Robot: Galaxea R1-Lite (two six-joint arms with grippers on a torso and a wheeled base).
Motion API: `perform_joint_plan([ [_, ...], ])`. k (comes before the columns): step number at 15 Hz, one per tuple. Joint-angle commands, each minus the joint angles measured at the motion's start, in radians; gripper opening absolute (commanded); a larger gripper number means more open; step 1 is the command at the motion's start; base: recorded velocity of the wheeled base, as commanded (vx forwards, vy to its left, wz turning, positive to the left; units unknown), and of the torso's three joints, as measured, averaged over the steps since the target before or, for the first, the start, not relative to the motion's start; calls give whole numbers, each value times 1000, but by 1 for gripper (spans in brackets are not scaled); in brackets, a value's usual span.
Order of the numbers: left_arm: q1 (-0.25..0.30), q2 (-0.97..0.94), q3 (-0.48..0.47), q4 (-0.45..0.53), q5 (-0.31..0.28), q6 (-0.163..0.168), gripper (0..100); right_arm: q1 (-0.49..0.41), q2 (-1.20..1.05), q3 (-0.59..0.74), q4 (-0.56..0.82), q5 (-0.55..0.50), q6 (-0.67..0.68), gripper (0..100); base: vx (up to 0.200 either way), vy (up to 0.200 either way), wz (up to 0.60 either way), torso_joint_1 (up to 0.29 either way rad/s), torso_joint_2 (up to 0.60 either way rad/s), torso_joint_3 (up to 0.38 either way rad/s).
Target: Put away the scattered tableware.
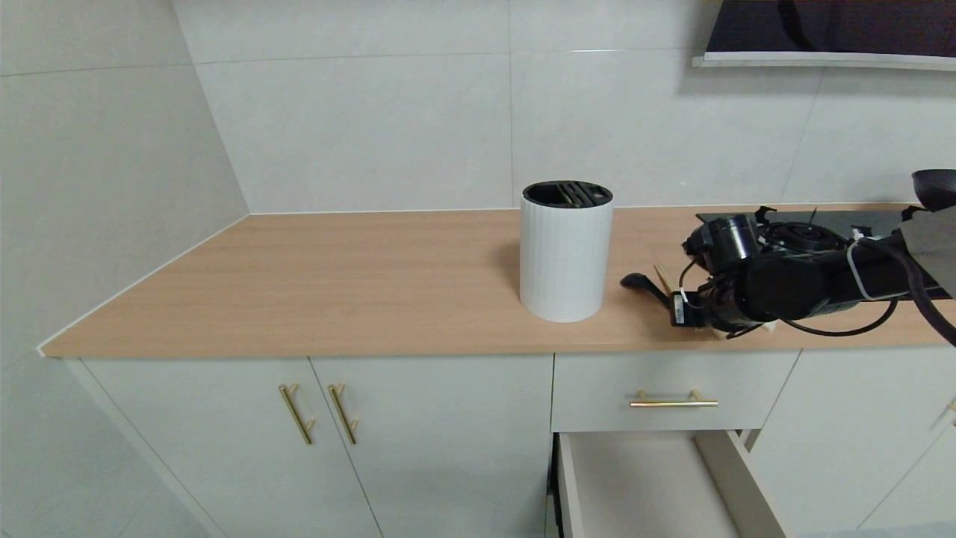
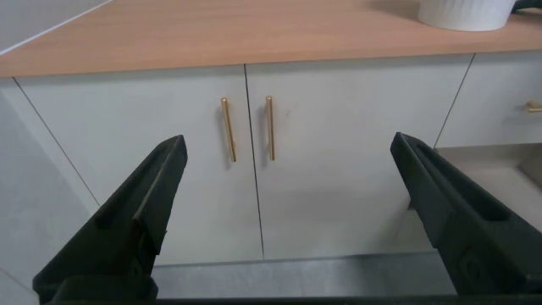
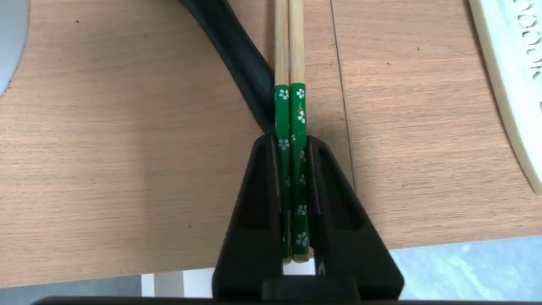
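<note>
R gripper (image 3: pixel 290 152) is closed on a pair of chopsticks (image 3: pixel 290 93), fingers pinching the green flower-print ends, w/ the bare bamboo shafts running out ahead, side by side. The pair sits low over the countertop (image 3: pixel 110 169), on the R side near the front edge, lying across a black spoon (image 3: pixel 222 51) handle.

Handling, as I judge it: chopsticks are light, stiff and thin, and smooth enough to roll or scissor apart if the pinch is off-centre. Gripping at the painted end leaves a long free length, so the tips may swing. Keep both sticks squarely between the pads. Not fragile. The spoon looks like light plastic w/ a slim handle, best taken mid-handle.

L gripper (image 2: pixel 288 144) is spread wide w/ nothing in it, down in front of the cabinet doors (image 2: pixel 339 169).

Surface is wood-look laminate, flat and prob. slick. A white ribbed utensil holder (image 1: pixel 562 261) w/ black slotted top stands just beside the R gripper, the likely target. Slots are narrow, so entry needs to be near vertical. There is a cooktop (image 1: pixel 821 220) behind, an open drawer (image 1: pixel 642 478) below, and a tiled wall at the back.
</note>
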Motion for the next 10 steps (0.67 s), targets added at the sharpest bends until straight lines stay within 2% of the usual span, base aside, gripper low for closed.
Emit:
perform_joint_plan([
  [1,1,0,0,0,0,0,100,1,-9,0,0,0,0,0,0,0,0,0,0,0],
  [5,0,0,0,0,0,0,100,1,-18,3,2,-2,2,0,0,0,0,0,0,0],
  [10,0,0,0,0,0,0,100,11,-311,160,2,-35,0,0,0,0,0,0,0,0],
])
